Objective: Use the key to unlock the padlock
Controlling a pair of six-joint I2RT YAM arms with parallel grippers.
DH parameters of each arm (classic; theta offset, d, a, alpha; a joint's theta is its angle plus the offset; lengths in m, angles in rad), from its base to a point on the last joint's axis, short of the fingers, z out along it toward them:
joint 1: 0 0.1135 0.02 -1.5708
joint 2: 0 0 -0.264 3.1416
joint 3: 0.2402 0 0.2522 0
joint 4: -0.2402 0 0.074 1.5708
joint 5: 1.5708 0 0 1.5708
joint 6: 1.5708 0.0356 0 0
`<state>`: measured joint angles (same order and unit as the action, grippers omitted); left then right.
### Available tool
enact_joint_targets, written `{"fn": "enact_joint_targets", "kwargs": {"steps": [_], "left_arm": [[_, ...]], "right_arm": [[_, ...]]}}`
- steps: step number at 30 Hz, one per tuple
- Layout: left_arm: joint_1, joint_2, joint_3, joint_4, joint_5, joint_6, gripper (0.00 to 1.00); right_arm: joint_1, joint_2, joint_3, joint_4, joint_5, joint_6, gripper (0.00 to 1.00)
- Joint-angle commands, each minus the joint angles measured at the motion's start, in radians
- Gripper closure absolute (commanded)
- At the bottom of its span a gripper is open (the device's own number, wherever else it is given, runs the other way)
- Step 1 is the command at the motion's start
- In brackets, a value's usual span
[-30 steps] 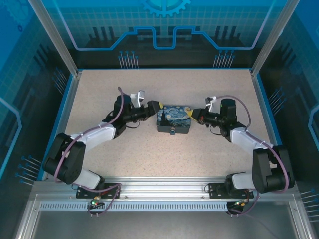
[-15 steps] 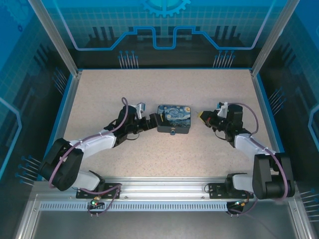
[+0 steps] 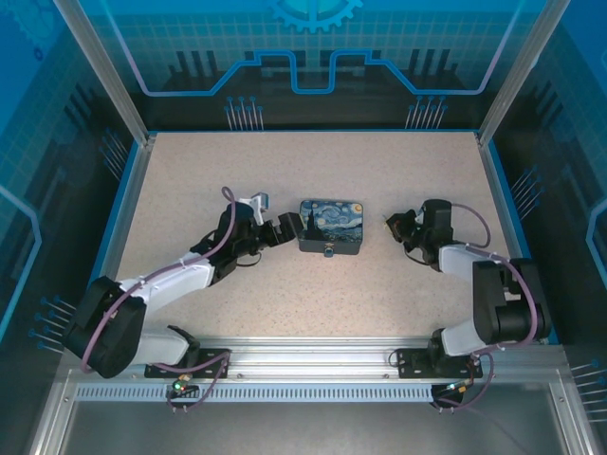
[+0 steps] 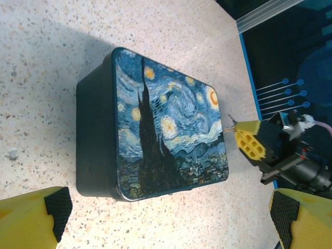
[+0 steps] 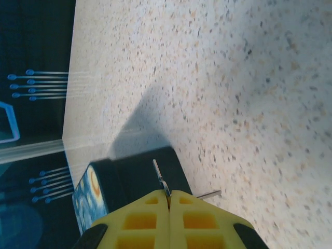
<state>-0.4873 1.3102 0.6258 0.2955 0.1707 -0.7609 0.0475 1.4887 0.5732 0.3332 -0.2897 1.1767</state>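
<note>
The tin box lies flat mid-table, its night-sky print facing up and its round metal fitting on the near side. The left wrist view shows the box point(image 4: 166, 124) just ahead of my left gripper point(image 4: 168, 210), which is open; its yellow fingers point(image 4: 31, 218) stand wide apart, short of the block. My left gripper point(image 3: 285, 228) sits by the box's left side. My right gripper point(image 3: 391, 225) is a little off its right side, shut on the key point(image 5: 162, 179), a thin metal blade pointing at the box's black side point(image 5: 132, 179). A second metal sliver point(image 5: 208, 195) sticks out sideways.
The speckled beige table point(image 3: 313, 171) is ringed by a blue rim and aluminium posts point(image 3: 503, 85). The arm bases are bolted to the rail point(image 3: 313, 360) at the near edge. In the left wrist view my right gripper point(image 4: 249, 142) shows beyond the box.
Both grippers have pulled back from the box's sides. The left one has settled just left of it, and the right wrist has turned, still holding the key. The box has not moved.
</note>
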Motion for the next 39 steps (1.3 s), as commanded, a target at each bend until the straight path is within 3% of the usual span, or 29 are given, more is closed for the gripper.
{"fn": "enact_joint_targets", "kwargs": {"steps": [1,11,22,31,39], "left_arm": [[-0.005,-0.042,-0.008,-0.012,-0.024,-0.019,0.01],[-0.011,-0.087,0.013,-0.059,-0.028,-0.046,0.01],[-0.063,-0.080,0.009,-0.062,-0.068,-0.069,0.01],[-0.155,-0.064,-0.005,-0.039,-0.077,-0.062,0.01],[-0.250,0.078,0.021,-0.004,-0.074,0.014,0.01]], "right_arm": [[0.040,0.068,0.097,-0.012,0.090,0.005,1.00],[0.172,0.322,0.340,-0.002,0.090,0.020,1.00],[0.268,0.480,0.577,-0.027,0.059,0.063,1.00],[0.208,0.393,0.579,-0.054,0.041,0.000,1.00],[0.196,0.264,0.510,-0.110,-0.032,-0.084,1.00]]}}
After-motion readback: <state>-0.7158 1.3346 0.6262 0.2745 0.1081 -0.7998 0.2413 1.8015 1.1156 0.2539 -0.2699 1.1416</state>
